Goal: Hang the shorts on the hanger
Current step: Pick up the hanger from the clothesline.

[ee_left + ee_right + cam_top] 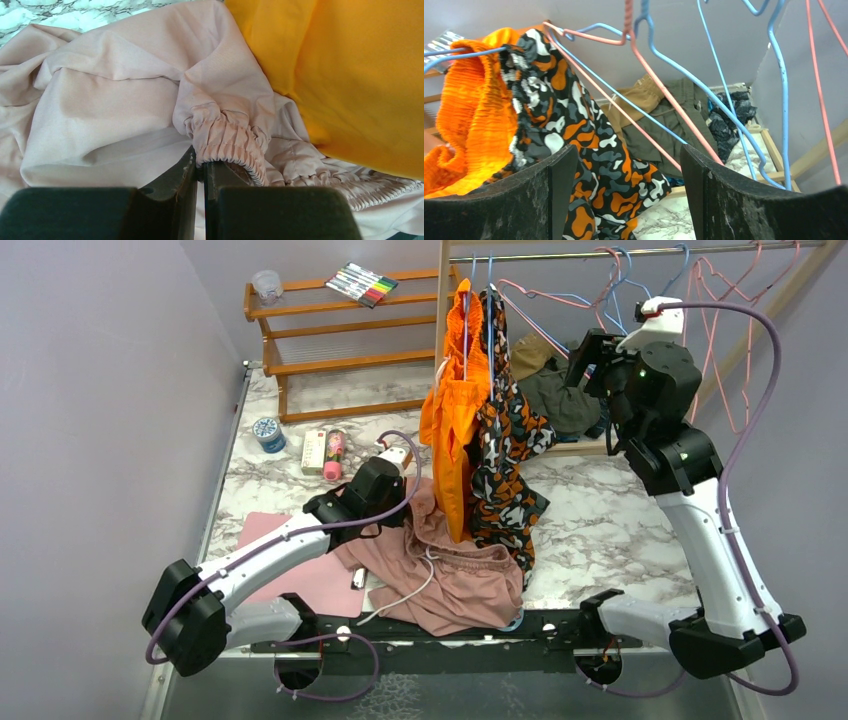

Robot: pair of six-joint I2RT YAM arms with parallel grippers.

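- Left wrist view: the left end effector (200, 167) has its fingers drawn together with only a slit between them. The tips sit at a raised fold of the gathered waistband (227, 142). It appears clamped on that fold of the shorts (100, 100), though the pinched cloth itself is hidden behind the tips.
- Step in hand, as judged: gathering and lifting the waistband. A sound grip takes the elastic band itself rather than the loose cloth below it, which would likely slip. The lift should rise clear of the orange garment (360, 75), which touches the shorts at the right of this view.
- Right wrist view: the right end effector (629, 165) has its fingers wide apart and holds nothing. The hanger (664, 89) slants down between them, a pink wire crossing the light-blue hangers (783, 100). Closing should wait until the pink wire alone lies between the fingers.
- Top external view: the shorts lie heaped on the surface (600, 510) at its near edge, with the white drawstring (405, 595) trailing forward. The left end effector is at their far-left corner. The hanger hangs from the rail (600, 253) at the far right, well apart from the shorts, and the camouflage garment (505, 440) hangs between the two.
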